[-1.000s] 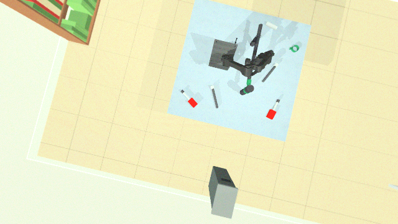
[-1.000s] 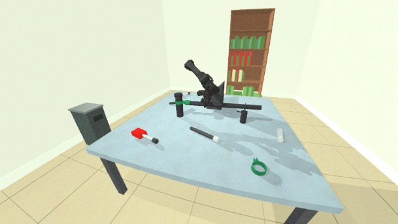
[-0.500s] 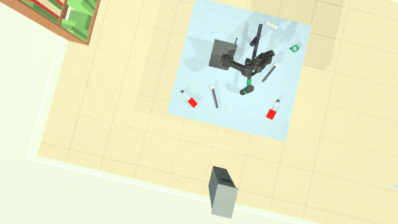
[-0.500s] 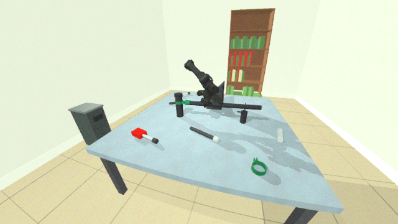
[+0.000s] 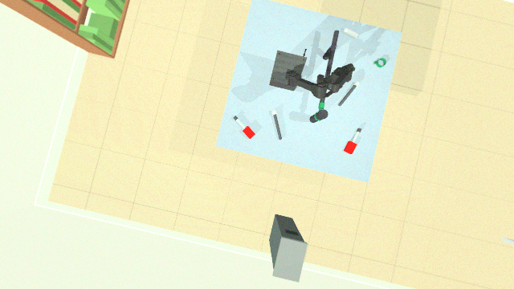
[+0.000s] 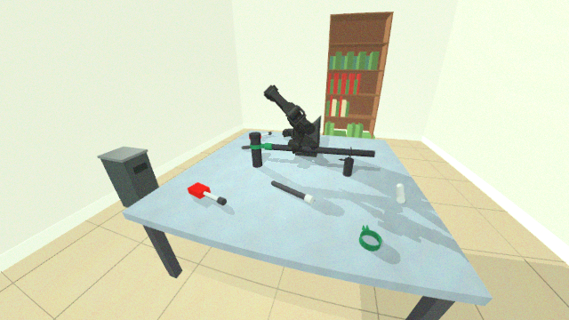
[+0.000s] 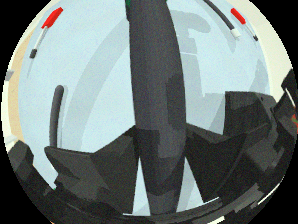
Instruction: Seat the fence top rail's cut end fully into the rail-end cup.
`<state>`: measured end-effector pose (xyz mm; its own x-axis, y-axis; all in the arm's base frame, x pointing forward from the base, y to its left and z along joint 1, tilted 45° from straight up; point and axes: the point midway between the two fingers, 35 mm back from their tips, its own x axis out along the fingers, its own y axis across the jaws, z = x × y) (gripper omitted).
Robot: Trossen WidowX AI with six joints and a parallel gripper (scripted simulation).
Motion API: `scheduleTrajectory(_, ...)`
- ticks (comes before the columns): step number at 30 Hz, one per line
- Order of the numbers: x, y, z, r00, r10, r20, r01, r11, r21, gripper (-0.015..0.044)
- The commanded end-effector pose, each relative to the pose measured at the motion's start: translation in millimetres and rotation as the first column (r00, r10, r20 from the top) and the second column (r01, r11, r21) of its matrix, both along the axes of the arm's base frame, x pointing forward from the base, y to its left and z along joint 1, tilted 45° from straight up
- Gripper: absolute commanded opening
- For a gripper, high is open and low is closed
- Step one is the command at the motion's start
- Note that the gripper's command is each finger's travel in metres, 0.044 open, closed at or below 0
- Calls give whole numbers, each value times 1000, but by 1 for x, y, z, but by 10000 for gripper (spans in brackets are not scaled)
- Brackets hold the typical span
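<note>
The dark rail (image 5: pixel 334 43) (image 6: pixel 331 151) (image 7: pixel 156 75) lies roughly level through the loop cap on the small post (image 6: pixel 348 168). Its far end meets the green rail-end cup (image 5: pixel 321 106) (image 6: pixel 268 146); how deep it sits inside cannot be told. The cup is on the green brace band (image 6: pixel 256 147) around the big post (image 5: pixel 323 114) (image 6: pixel 256 159), in the post's upper half, below the cap. The post stands upright in the exterior view. My gripper (image 7: pixel 157 127) is shut on the rail, one finger on each side, back from the cup. The arm partly hides this grip in the top and exterior views.
Dark rods with white ends (image 5: pixel 348 94) (image 5: pixel 277 125) (image 6: pixel 291 191) lie on the blue table (image 5: pixel 257 24) (image 6: pixel 249 213). Red-headed pieces (image 5: pixel 249 132) (image 5: pixel 350 147) (image 6: pixel 198 190), a loose green band (image 5: pixel 385 63) (image 6: pixel 371 248) and a white cylinder (image 5: pixel 351 33) (image 6: pixel 400 194) lie there too.
</note>
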<state>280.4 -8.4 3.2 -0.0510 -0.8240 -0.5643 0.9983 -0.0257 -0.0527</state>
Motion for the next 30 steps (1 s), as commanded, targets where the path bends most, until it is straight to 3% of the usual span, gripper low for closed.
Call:
scheduleTrajectory(1, 3, 5, 0, 1000, 1, 14, -1, 1000, 10, 0)
scheduleTrajectory(30, 1, -7, 7, 1000, 0, 0, 0, 1000, -1, 0)
